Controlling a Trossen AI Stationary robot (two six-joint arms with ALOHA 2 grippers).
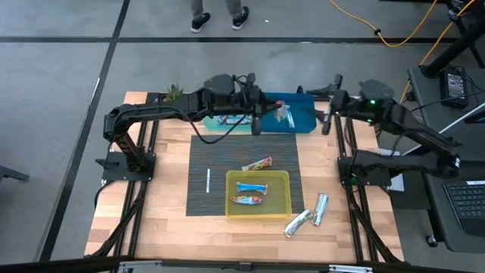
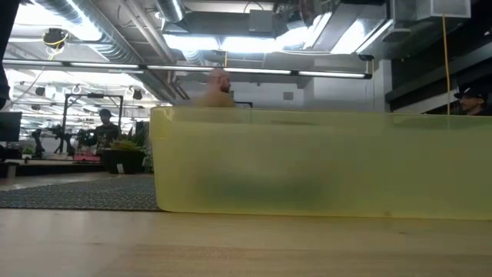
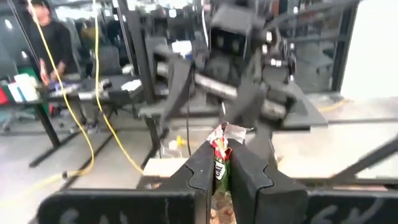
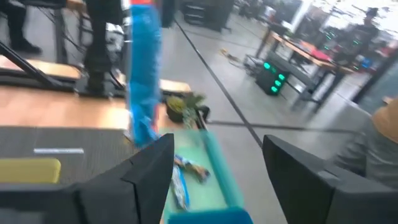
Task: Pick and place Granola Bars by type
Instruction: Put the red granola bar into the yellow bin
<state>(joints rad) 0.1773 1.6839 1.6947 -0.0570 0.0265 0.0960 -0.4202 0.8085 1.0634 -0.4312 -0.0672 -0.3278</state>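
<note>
In the low view, the yellow bin [image 2: 323, 161] fills our sight, so we cannot see inside it. The bar [image 3: 219, 163] between the left gripper's [image 3: 222, 177] fingers is mostly hidden.

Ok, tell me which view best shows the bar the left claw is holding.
The left wrist view: the held bar sits pinched between the left claw fingers, its red and green wrapper end plain. The high view shows the claw over the blue bin, the bar partly hidden. The low view shows just the yellow bin.
</note>
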